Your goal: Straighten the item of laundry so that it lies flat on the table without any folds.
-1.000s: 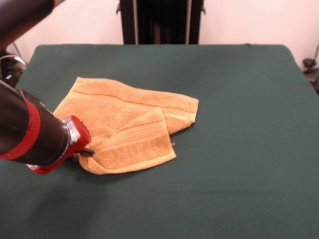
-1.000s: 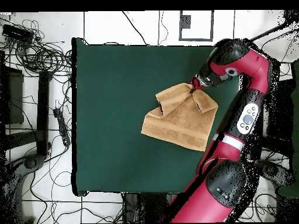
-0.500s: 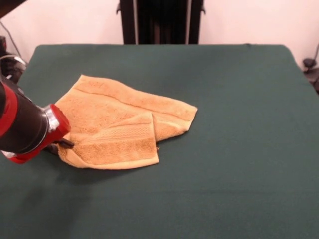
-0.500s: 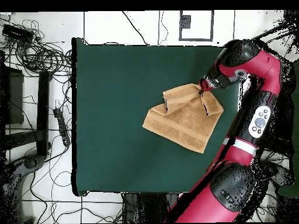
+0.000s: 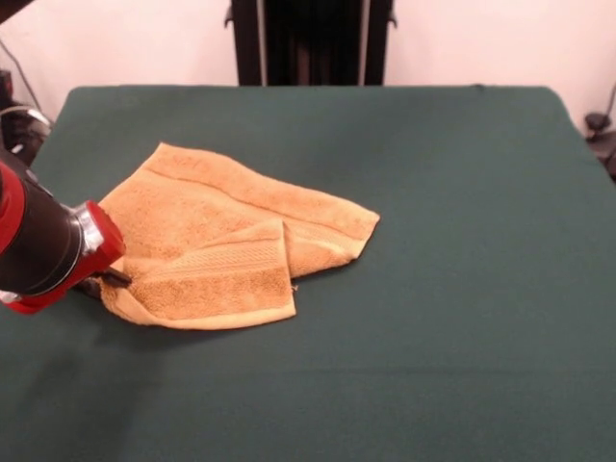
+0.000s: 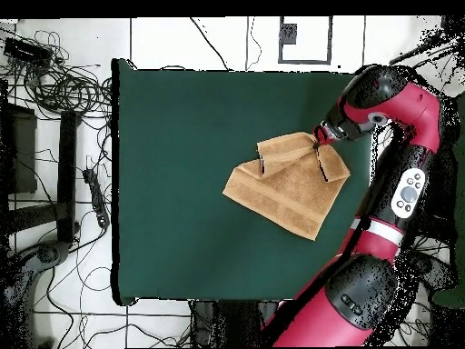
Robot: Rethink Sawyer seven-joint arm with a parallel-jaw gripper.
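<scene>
Lying soft, light and limp near the left side of the bench (image 5: 462, 289), the towel (image 5: 231, 241) with its near flap folded over, best taken at a corner as by the tool (image 5: 108, 280) nipping it; pinch itself visible overhead, arm's reach shown there.

Robotics lab: green-clothed table (image 6: 182, 182) on a pale tiled floor (image 6: 163, 41), loose black cables (image 6: 54, 86) strewn beside it, black equipment stands (image 6: 68, 173) along one side, and a red and black robot arm (image 6: 400, 182) at its edge.
</scene>
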